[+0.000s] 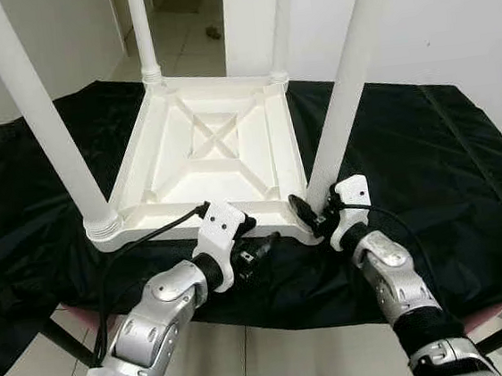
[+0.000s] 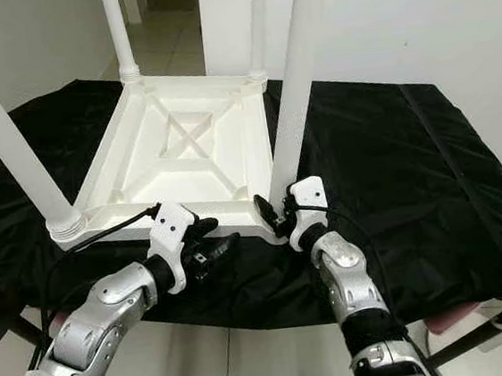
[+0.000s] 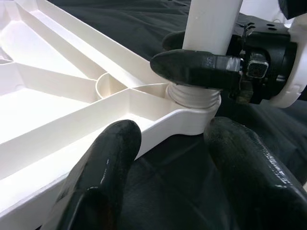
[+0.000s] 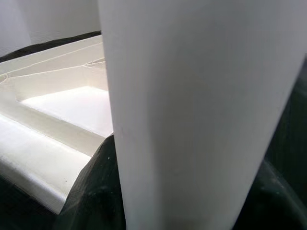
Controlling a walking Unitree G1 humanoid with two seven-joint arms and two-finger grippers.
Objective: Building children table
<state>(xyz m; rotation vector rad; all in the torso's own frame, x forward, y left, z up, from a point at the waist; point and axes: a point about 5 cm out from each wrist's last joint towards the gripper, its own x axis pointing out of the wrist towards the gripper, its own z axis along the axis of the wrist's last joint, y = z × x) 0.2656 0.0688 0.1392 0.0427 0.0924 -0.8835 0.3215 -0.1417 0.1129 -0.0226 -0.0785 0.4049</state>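
A white children's table [image 1: 175,217] lies upside down on a black cloth [image 1: 428,160], with its legs pointing up. My right gripper [image 1: 312,213] is shut on the near right leg [image 1: 347,79] just above its threaded base [image 3: 194,98]; that leg [image 4: 192,120] is close up in the right wrist view. My left gripper [image 1: 256,248] is open and low at the table's front rim [image 3: 72,158], left of that corner. One of its fingers [image 3: 100,177] lies against the rim, the other over the cloth.
The near left leg [image 1: 36,112], far left leg [image 1: 142,29] and far right leg [image 1: 282,14] stand upright in their corners. A black cable [image 1: 131,245] runs from my left wrist. The cloth hangs over the front edge above a tiled floor [image 1: 252,367].
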